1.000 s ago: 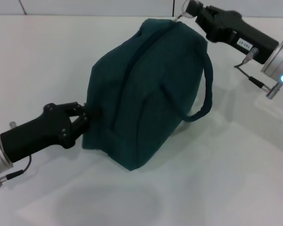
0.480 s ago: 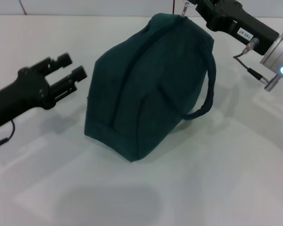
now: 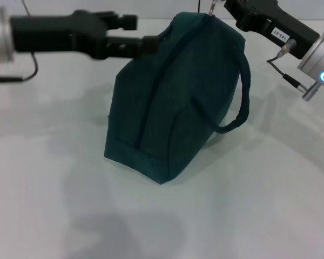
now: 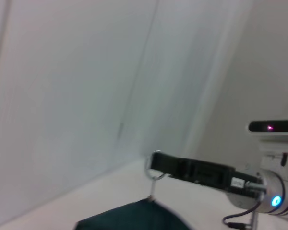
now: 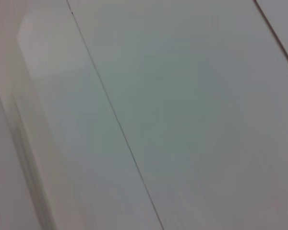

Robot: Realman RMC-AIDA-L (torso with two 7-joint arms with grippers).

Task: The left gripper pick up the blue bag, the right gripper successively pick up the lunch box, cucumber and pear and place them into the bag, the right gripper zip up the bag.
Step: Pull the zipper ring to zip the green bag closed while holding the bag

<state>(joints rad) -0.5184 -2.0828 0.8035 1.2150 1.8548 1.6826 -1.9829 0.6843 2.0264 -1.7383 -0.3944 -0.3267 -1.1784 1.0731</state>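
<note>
The blue bag [image 3: 167, 102] stands on the white table, its zipper closed along the top. My right gripper [image 3: 222, 5] is at the bag's far top corner, shut on the ring zipper pull [image 3: 212, 6]. The left wrist view shows the same grip, with the right gripper [image 4: 152, 165] on the ring above the bag's top [image 4: 134, 218]. My left gripper [image 3: 144, 31] is open and empty. It is raised and level, reaching in from the left by the bag's upper left edge. The lunch box, cucumber and pear are out of view.
The bag's looped handle [image 3: 242, 91] hangs out on its right side. The white table [image 3: 259, 205] spreads around the bag. The right wrist view shows only pale wall panels.
My left gripper let go of the bag's lower left end, opened, and rose up and back to the bag's upper left. The right gripper kept the zipper pull and shifted slightly up.
</note>
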